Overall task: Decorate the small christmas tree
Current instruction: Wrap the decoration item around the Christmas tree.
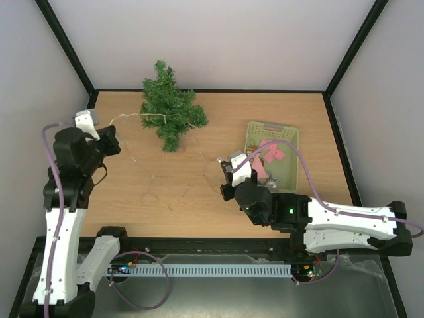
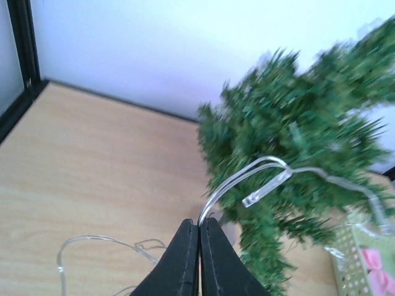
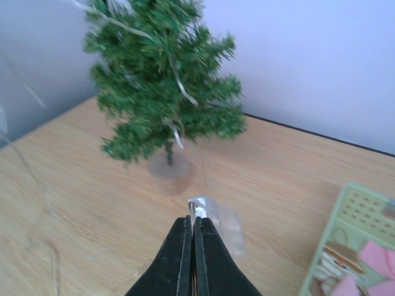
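The small christmas tree (image 1: 171,109) stands at the back of the table on a round base (image 3: 170,168). A clear string of lights (image 2: 242,177) is draped over its branches. My left gripper (image 2: 199,222) is shut on this string left of the tree (image 2: 296,129), with one small bulb (image 2: 265,189) hanging just beyond the tips. My right gripper (image 3: 193,217) is shut on a small clear plastic piece (image 3: 217,217) at the string's other end, low over the table in front of the tree (image 3: 160,92). In the top view the left gripper (image 1: 112,138) and right gripper (image 1: 225,171) flank the tree.
A pale green basket (image 1: 255,127) with a pink bow (image 1: 271,151) and other ornaments stands right of the tree, beside my right arm; its rim shows in the right wrist view (image 3: 345,203). Loose thin wire (image 1: 151,177) lies on the wood between the arms.
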Robot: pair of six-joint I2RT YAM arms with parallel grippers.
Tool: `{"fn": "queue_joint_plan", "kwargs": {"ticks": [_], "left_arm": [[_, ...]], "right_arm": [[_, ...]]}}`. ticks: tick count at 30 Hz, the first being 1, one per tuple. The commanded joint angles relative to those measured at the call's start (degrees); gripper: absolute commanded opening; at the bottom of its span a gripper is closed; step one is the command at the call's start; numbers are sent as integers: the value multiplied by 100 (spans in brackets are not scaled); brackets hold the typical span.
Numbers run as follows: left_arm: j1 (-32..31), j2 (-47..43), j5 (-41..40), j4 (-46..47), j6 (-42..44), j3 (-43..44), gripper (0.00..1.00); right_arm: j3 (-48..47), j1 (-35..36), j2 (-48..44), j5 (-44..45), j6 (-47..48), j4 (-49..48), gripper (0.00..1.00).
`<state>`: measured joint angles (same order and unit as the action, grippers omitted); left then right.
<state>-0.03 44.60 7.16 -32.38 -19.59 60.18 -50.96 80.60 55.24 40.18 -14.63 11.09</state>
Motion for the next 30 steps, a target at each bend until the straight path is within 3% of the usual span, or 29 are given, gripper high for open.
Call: {"fn": "queue_joint_plan", "kwargs": {"ticks": [1,5,10,15,19,24,30], "left_arm": [[30,-486,132,179,58,433,2],[30,-812,874,330,-277,204,2],[30,-657,1009,-37,-282,-27,2],[30,-541,1061,-244,-144,-186,2],[30,-615,1401,-166,-145,-506,2],[30,-694,1801,-301,-72,-723,2],[30,-778,2519,-31,56,-773,2]], "right_arm": [[175,17,15,931,-913,883,2],[916,-172,68,1315,-1500,738,2],[1700,-411,285,-239,-1254,-681,2],[1798,-843,1072,-1039,-1208,-1113,3],[1523,-997,1464,-1312,-1098,-985,12],[689,-1002,1254,-1517,-845,-139,31],[-487,-1002,951,-2097,341,-95,45]]}}
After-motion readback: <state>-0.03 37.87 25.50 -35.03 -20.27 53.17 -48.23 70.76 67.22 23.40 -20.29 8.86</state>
